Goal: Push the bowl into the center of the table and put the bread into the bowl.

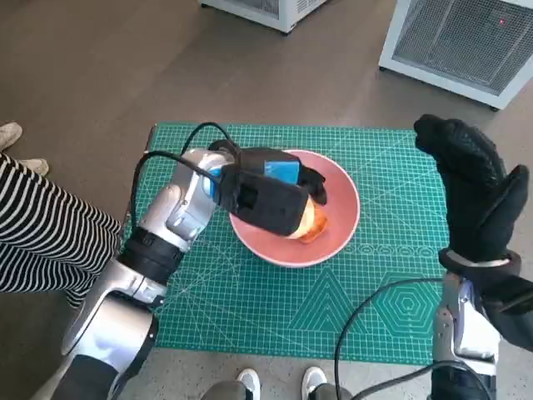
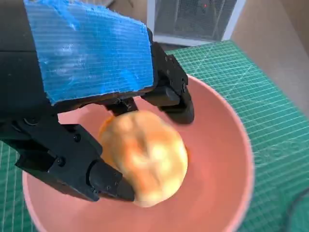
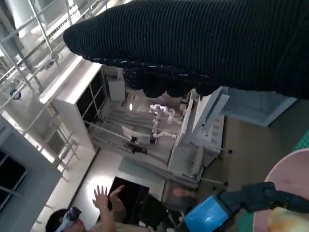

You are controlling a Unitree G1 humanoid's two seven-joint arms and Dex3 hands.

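Note:
The pink bowl [image 1: 343,218] stands on the green mat, a little left of its middle. My left hand [image 1: 265,197] reaches down into it, black fingers [image 2: 77,164] on both sides of the round golden bread [image 2: 145,155], which it grips low inside the bowl [image 2: 219,145]. In the head view only an edge of the bread [image 1: 313,223] shows under the hand. My right hand [image 1: 478,193] is raised over the mat's right side, fingers stretched out, holding nothing. The right wrist view shows the glove [image 3: 193,43], the bowl's rim [image 3: 289,176] and the blue-taped left hand [image 3: 206,215].
The green cutting mat [image 1: 383,283] covers the table. White appliances [image 1: 466,37] stand on the floor beyond it. A person in striped clothing [image 1: 42,237] sits at the left, and shoes [image 1: 279,382] show at the near edge. A person with raised hands [image 3: 104,205] appears in the right wrist view.

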